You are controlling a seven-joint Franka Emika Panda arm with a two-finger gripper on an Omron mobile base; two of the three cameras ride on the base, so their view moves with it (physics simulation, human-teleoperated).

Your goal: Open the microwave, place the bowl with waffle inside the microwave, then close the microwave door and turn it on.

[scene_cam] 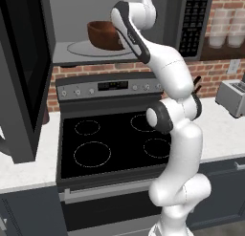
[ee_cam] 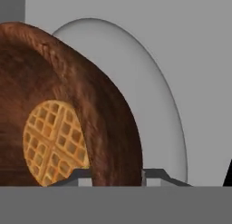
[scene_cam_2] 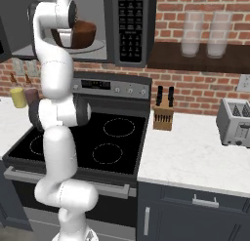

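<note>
The microwave [scene_cam: 191,25] hangs above the stove with the microwave door [scene_cam: 24,77] swung wide open to the left. The reddish-brown bowl [scene_cam: 103,34] sits on the round glass turntable [scene_cam: 79,48] inside the light grey cavity. The same bowl [ee_cam: 104,109] shows close up in the hand view, holding a golden waffle [ee_cam: 54,141]. My gripper [ee_cam: 115,175] reaches into the cavity at the bowl's right side. It is open, with one fingertip [ee_cam: 154,174] outside the bowl's wall and the other inside it. In the left base view my arm hides the bowl's right edge.
A black-topped stove [scene_cam: 115,139] lies below the microwave. To its right, a white counter carries a knife block [scene_cam_2: 163,115] and a toaster [scene_cam_2: 237,120]. Two glass jars [scene_cam_2: 200,35] stand on a shelf at upper right. Bottles [scene_cam_2: 19,96] stand left of the stove.
</note>
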